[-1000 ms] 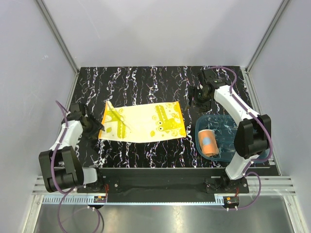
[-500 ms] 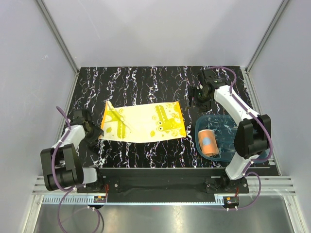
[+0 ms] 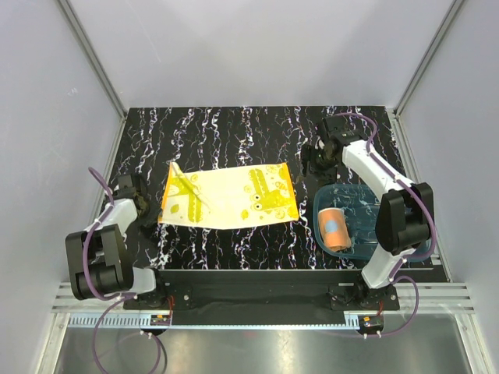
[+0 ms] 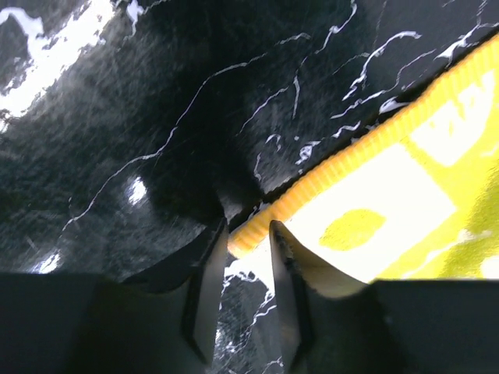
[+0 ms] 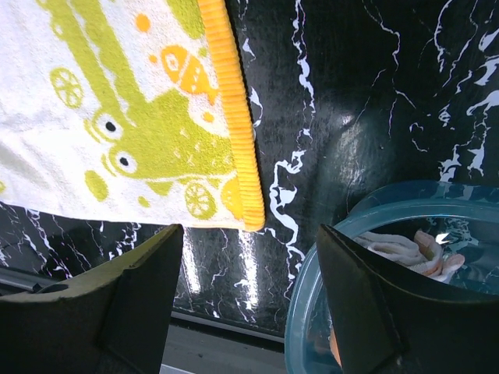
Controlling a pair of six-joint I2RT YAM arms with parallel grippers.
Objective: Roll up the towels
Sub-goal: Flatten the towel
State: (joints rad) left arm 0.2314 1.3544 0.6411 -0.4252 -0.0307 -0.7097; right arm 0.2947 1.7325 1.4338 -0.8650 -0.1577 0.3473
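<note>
Three grey walls point(image 3: 257, 47) box in the black marbled table point(image 3: 234, 132). The yellow towel point(image 3: 230, 196) lies flat, one corner between the left gripper's point(image 4: 247, 227) barely parted fingertips, another below the right gripper point(image 5: 249, 230), whose jaws gape wide. The orange towel point(image 3: 336, 228) sits rolled in the tray point(image 3: 366, 195) beside it.

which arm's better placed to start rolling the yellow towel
Left. The left gripper has its tips at the corner hem of the yellow towel; the right gripper hangs wide open above the table past its right edge.
</note>
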